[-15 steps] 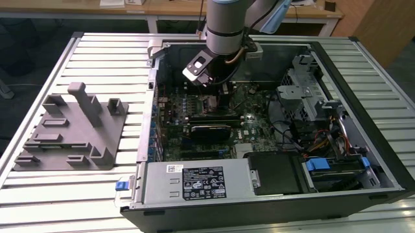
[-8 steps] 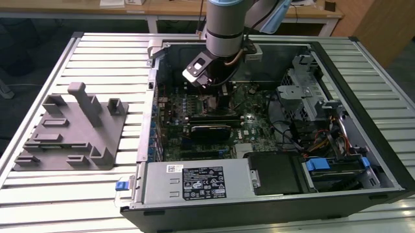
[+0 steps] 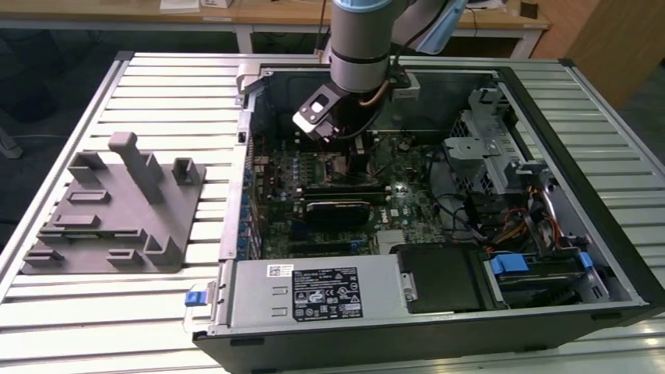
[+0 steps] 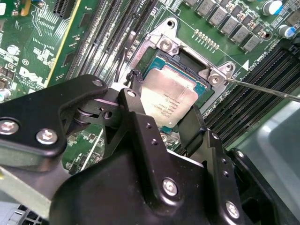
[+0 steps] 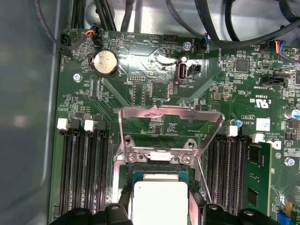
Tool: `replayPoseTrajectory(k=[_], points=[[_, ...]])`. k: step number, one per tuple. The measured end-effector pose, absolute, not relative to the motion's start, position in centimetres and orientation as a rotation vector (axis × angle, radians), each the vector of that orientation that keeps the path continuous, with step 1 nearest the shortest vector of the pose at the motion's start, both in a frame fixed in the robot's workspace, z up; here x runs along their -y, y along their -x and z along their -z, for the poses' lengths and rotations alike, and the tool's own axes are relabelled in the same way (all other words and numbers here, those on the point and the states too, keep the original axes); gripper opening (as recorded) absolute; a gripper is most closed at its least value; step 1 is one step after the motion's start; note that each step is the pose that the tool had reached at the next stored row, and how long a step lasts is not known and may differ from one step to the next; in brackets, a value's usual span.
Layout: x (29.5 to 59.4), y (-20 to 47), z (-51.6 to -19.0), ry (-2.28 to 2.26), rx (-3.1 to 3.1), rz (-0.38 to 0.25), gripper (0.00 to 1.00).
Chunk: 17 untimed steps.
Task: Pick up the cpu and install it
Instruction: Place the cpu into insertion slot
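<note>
Sitting between the jaws, cpu in socket

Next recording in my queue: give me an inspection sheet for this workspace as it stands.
Surface: slatted metal table carrying an open computer case.
Job's things: the cpu is at the motherboard socket, whose load plate is swung open. Whether it is seated cannot be told.
Clutter: grey fixture on the table, beside the case at the exterior view's left.
Grippers: the gripper is down inside the case, at the cpu.
Cables: black cables run past the board's edge; coloured wires lie inside the case at the exterior view's right.
Surroundings: wooden desks behind the table.
</note>
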<state>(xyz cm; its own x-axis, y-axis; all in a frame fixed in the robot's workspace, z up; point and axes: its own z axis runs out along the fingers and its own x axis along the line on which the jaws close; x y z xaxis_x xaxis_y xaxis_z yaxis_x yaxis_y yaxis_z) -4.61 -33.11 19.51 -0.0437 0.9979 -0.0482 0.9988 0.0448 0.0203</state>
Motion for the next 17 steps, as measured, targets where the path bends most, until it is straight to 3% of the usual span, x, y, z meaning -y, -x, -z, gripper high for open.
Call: replayPoseTrajectory(k=[17], points=[[33.01,4.61,-19.00,-2.140,-2.233,0.029,0.55]])
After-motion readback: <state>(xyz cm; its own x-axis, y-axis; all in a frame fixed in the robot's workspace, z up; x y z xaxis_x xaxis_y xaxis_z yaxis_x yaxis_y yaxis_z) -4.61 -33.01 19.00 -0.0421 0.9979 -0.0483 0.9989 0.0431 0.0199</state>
